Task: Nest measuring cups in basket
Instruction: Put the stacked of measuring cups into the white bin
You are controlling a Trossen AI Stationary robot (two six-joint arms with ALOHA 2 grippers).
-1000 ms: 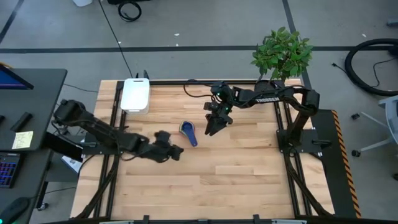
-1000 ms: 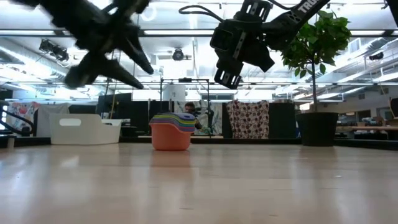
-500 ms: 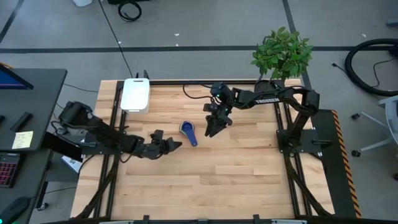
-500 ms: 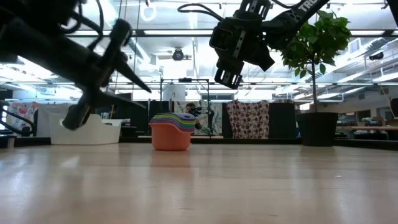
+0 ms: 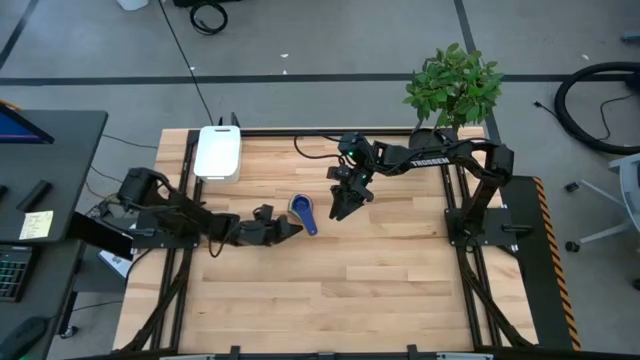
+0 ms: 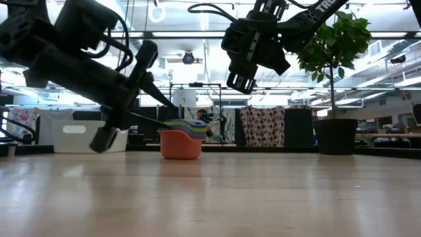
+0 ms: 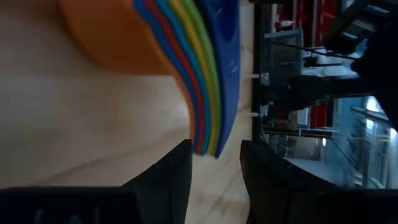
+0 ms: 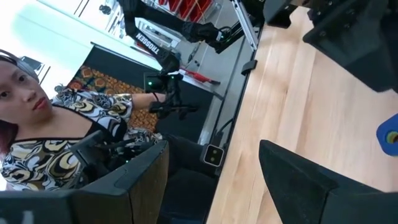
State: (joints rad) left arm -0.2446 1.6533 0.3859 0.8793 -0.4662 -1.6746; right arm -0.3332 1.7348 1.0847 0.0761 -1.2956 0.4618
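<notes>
I found the basket [image 5: 218, 152] at the table's [image 5: 380, 280] far left corner, with no cups showing inside from above. The cups [image 6: 181, 138] stood nested in one stack near the table's middle, orange outermost, dark blue on top, well apart from the basket. I judged the nesting done and the transfer into the basket still outstanding.

My left gripper [image 5: 284, 231] sat low just left of the stack, its fingers [image 7: 171, 177] narrowly parted on either side of the bundled handles [image 7: 205, 81]. I could not confirm contact; nothing was held. My right gripper [image 5: 341, 208] hovered just right of the stack, above the table, fingers [image 8: 298, 180] wide and empty.

Compared with a second earlier, the left arm had advanced rightward toward the stack and dropped lower, bringing its fingertips up to the handles. The right arm, the stack and the basket had not moved.

A person [image 8: 46, 134] was visible beyond the table.
</notes>
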